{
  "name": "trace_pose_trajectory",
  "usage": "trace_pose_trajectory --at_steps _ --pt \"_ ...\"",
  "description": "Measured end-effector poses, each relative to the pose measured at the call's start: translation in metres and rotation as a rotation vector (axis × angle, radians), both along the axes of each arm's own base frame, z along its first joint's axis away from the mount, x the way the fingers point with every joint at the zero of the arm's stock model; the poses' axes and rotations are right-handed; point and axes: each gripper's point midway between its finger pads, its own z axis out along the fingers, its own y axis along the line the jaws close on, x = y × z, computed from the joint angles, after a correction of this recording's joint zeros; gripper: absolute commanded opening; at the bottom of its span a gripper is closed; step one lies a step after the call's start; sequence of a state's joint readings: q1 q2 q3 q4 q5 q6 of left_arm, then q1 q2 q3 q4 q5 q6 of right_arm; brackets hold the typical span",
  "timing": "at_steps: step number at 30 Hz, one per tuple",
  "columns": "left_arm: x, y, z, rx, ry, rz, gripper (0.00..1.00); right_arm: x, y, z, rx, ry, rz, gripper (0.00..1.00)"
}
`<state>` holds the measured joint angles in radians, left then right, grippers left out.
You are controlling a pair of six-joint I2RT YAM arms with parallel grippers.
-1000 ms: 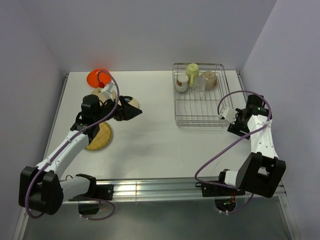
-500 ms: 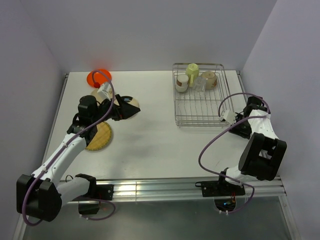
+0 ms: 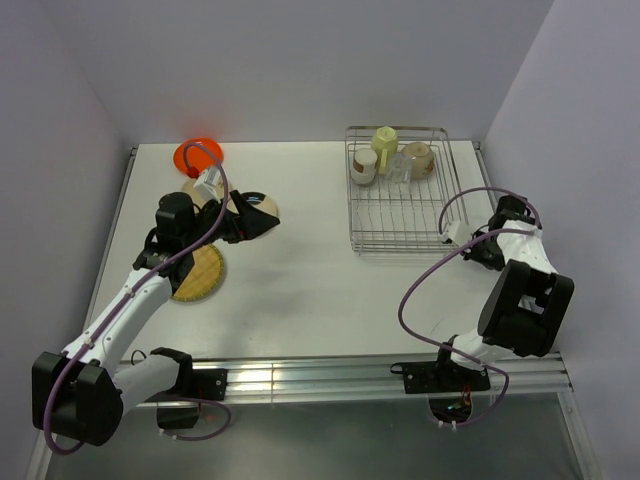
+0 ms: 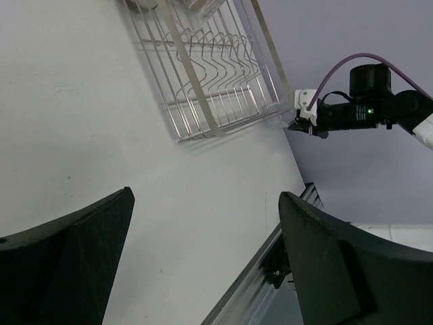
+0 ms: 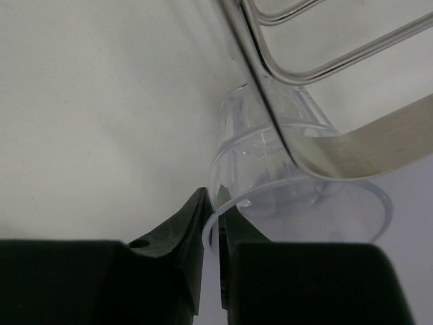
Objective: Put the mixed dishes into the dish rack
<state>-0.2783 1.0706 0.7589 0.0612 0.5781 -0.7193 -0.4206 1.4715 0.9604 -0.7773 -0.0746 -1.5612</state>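
Observation:
My right gripper is shut on the rim of a clear glass. The glass stands upright on the table against the near right corner of the silver wire dish rack. In the top view the right gripper sits just outside that corner. My left gripper stands open and empty over a tan plate, which it partly hides. The orange plate lies at the back left and the woven plate under the left forearm. A yellow-green mug and a cream bowl stand in the rack's far end.
Walls close in on the left, back and right, and the right arm is folded near the right wall. A metal rail runs along the near table edge. The rack's wire bars cross over the glass in the right wrist view.
My right gripper has closed onto the glass rim at the rack's corner, and the right arm has folded in toward it. The left arm has shifted only slightly.

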Motion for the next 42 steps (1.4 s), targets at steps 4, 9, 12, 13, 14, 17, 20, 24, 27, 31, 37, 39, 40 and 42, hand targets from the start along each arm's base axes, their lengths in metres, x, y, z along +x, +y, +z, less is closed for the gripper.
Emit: trace_pose_trajectory --at_steps 4,9,12,13,14,17,20,24,27,31,37,39,40,42 --pt "0.0 0.0 0.0 0.0 0.0 0.0 0.95 -0.007 -0.001 -0.001 0.013 0.014 -0.015 0.08" --pt "0.0 0.0 0.0 0.001 0.0 -0.001 0.95 -0.021 0.007 0.005 0.056 0.028 -0.075 0.0" --pt "0.0 0.0 0.0 0.001 -0.001 -0.001 0.95 -0.022 0.011 0.016 0.079 -0.026 -0.175 0.0" --pt "0.0 0.0 0.0 0.001 -0.001 -0.001 0.95 -0.021 0.011 0.02 0.084 -0.049 -0.207 0.0" --pt "0.0 0.0 0.0 0.001 -0.001 -0.001 0.95 -0.019 0.012 0.025 0.091 -0.078 -0.249 0.0" --pt "0.0 0.0 0.0 0.001 -0.001 -0.003 0.95 -0.012 0.012 0.039 0.107 -0.171 -0.375 0.0" --pt "0.001 -0.001 0.0 0.002 0.0 -0.007 0.95 0.003 0.009 0.061 0.129 -0.277 -0.495 0.0" --pt "0.004 -0.004 0.004 -0.009 0.001 -0.016 0.95 0.024 0.01 0.099 0.181 -0.449 -0.588 0.0" --pt "0.006 -0.008 0.017 -0.05 -0.008 -0.025 0.96 0.039 0.025 0.142 0.285 -0.585 -0.617 0.0" --pt "0.013 -0.015 0.038 -0.137 -0.007 -0.032 0.97 0.07 0.062 0.209 0.525 -0.738 -0.571 0.0" --pt "0.027 -0.026 0.066 -0.264 0.028 -0.049 0.98 0.09 0.16 0.29 0.916 -0.913 -0.238 0.0" --pt "0.03 -0.029 0.076 -0.308 0.027 -0.057 0.98 0.079 0.204 0.307 1.028 -0.933 -0.04 0.0" --pt "0.03 -0.029 0.081 -0.327 0.024 -0.061 0.98 0.073 0.224 0.312 1.069 -0.935 0.052 0.0" --pt "0.031 -0.031 0.092 -0.367 0.013 -0.069 0.99 0.054 0.269 0.319 1.147 -0.906 0.247 0.0"
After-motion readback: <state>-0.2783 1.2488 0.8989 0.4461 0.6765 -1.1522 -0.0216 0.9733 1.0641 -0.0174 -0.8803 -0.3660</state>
